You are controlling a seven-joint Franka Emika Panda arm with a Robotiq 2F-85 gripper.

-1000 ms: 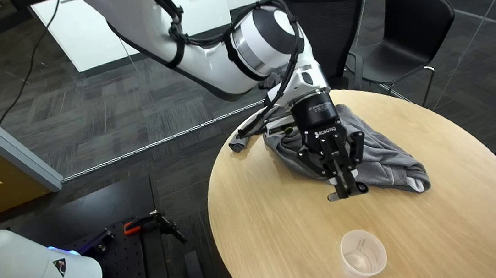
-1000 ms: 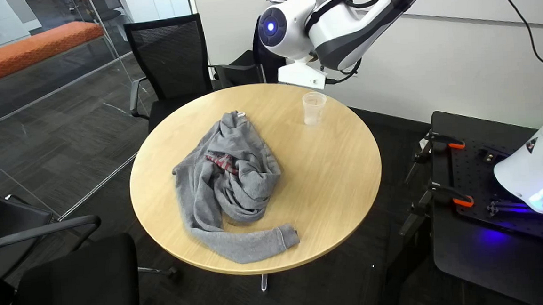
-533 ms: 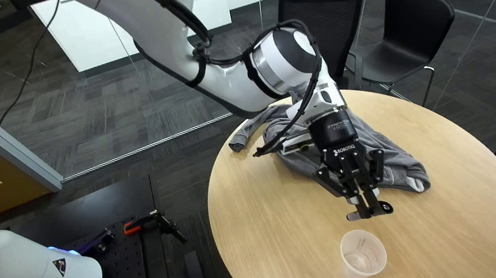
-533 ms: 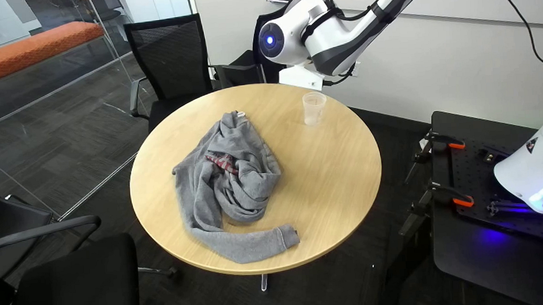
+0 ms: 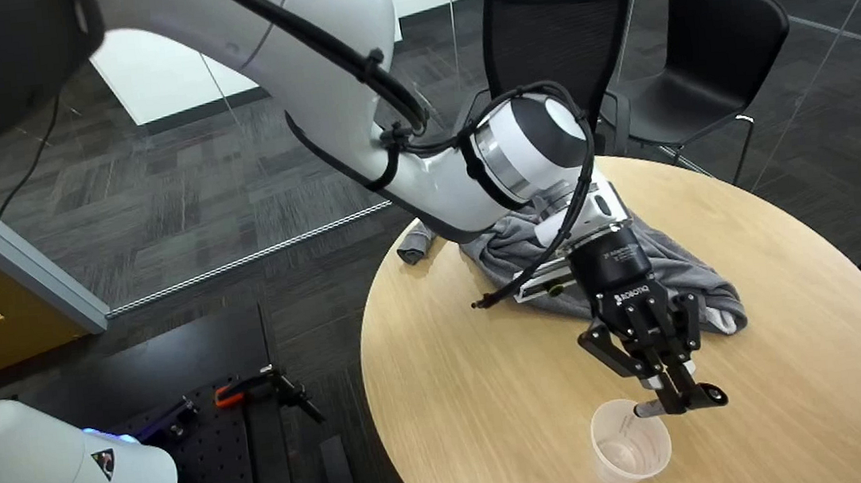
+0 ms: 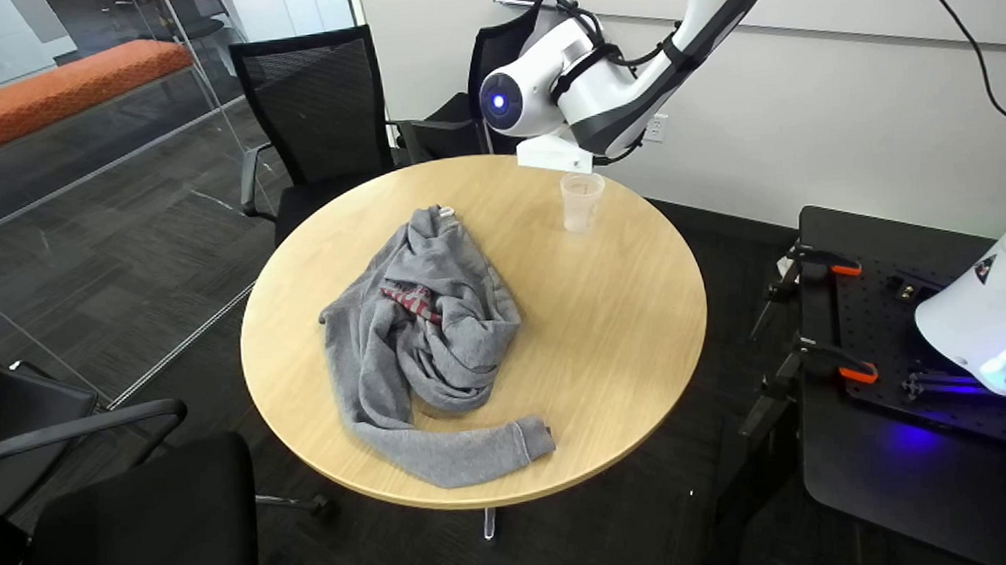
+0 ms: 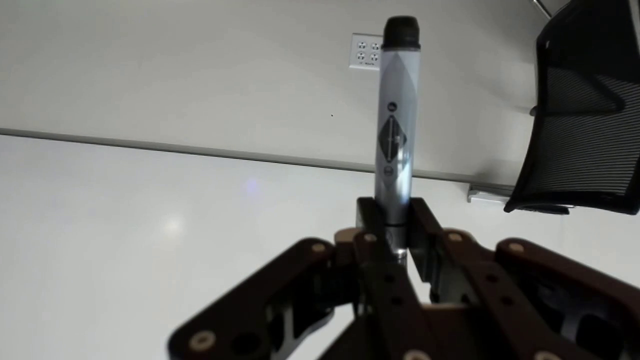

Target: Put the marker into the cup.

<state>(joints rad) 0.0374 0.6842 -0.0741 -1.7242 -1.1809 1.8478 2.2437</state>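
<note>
The hand (image 7: 394,215) clamps the grey marker (image 7: 396,125) above the bench (image 5: 487,395). The clear plastic cup (image 5: 627,451) stands upright near the bench edge facing the wall (image 6: 721,129).

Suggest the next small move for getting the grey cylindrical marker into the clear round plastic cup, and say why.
Probably nudge the black two-fingered hand toward the middle of the cup without releasing: in an exterior view, the marker it clamps overlaps just one side of the rim, and the hand appears beside the opening. Its height is unclear.
</note>
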